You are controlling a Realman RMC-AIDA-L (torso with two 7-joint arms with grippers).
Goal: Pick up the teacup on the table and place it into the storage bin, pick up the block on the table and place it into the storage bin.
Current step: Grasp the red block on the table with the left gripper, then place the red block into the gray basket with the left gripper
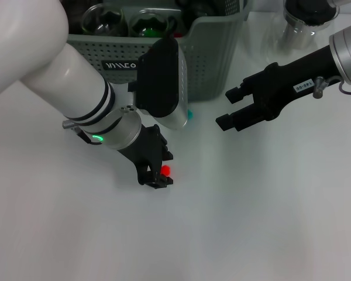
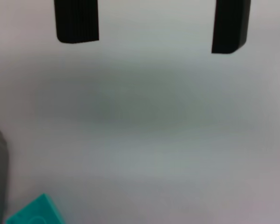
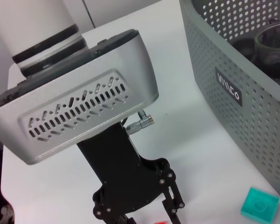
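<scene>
The block (image 1: 190,115) is teal and lies on the white table just in front of the storage bin (image 1: 210,52), half hidden behind my left wrist housing; it also shows as the block (image 3: 260,204) and the block (image 2: 35,212). My left gripper (image 1: 157,175) points down at the table a little nearer me than the block, open, with bare table between its fingers (image 2: 77,21). A small red spot (image 1: 165,170) sits by its tips. My right gripper (image 1: 229,108) hovers open and empty, to the right of the block. Glass cups (image 1: 102,20) stand in the bin; which one is the teacup I cannot tell.
The grey-green perforated bin (image 3: 242,93) with its black label (image 1: 120,64) fills the back. A clear glass vessel (image 1: 301,29) stands on the table at the back right. White tabletop stretches across the front and right.
</scene>
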